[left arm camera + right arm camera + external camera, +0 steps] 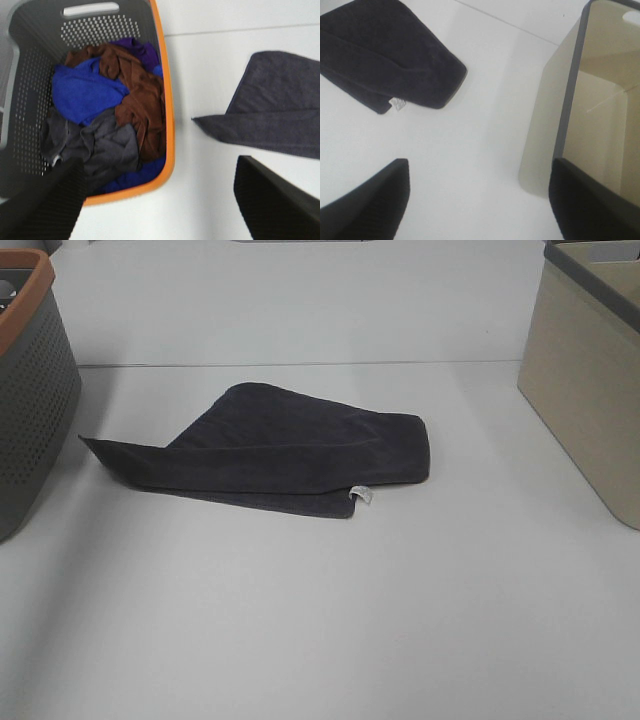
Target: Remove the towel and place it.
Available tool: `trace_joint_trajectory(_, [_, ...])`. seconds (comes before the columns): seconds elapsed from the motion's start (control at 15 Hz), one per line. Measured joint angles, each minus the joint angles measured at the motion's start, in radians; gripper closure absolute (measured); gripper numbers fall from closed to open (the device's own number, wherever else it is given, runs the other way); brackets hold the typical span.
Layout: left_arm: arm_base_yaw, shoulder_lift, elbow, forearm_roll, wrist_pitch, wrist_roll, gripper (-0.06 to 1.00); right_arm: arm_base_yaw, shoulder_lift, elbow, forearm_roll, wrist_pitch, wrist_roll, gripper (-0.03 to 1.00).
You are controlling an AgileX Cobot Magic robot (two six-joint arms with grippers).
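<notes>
The dark charcoal towel [275,452] lies folded flat on the white table, its small white tag [362,497] at the front edge. It also shows in the left wrist view [272,117] and the right wrist view [385,57]. My left gripper [160,200] is open and empty, high above the table beside the grey basket. My right gripper [477,200] is open and empty, high above the table between the towel and the beige basket. Neither gripper shows in the exterior high view.
A grey perforated basket with an orange rim [30,280] [167,105] stands at the left, holding blue, brown, purple and grey cloths. A beige basket with a dark rim [590,390] [570,100] stands at the right, empty inside.
</notes>
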Motion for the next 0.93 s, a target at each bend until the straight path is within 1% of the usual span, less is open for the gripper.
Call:
trace_joint_trajectory(0.2, [0.000, -0.236, 0.285, 0.002, 0.001, -0.006, 0.18, 0.000, -0.260, 0.278, 0.000, 0.011, 0.029, 0.21])
trace_joint_trajectory(0.4, [0.000, -0.456, 0.517, -0.038, 0.002, -0.031, 0.18, 0.000, -0.493, 0.522, 0.002, 0.014, 0.065, 0.21])
trace_joint_trajectory(0.47, [0.000, -0.539, 0.577, -0.051, 0.002, -0.033, 0.18, 0.000, -0.553, 0.592, 0.004, 0.014, 0.067, 0.21])
trace_joint_trajectory(0.53, [0.000, -0.582, 0.608, -0.054, 0.002, -0.033, 0.18, 0.000, -0.585, 0.624, 0.006, 0.014, 0.068, 0.21])
trace_joint_trajectory(0.73, [0.000, -0.807, 0.752, -0.068, 0.002, -0.033, 0.18, 0.000, -0.738, 0.757, 0.027, 0.006, 0.080, 0.21])
trace_joint_trajectory(0.8, [0.000, -0.946, 0.831, -0.072, 0.003, -0.033, 0.18, 0.000, -0.832, 0.836, 0.044, -0.020, 0.077, 0.21])
trace_joint_trajectory(0.93, [0.000, -1.047, 0.887, -0.073, 0.003, -0.033, 0.18, 0.000, -0.901, 0.887, 0.073, -0.037, 0.060, 0.21])
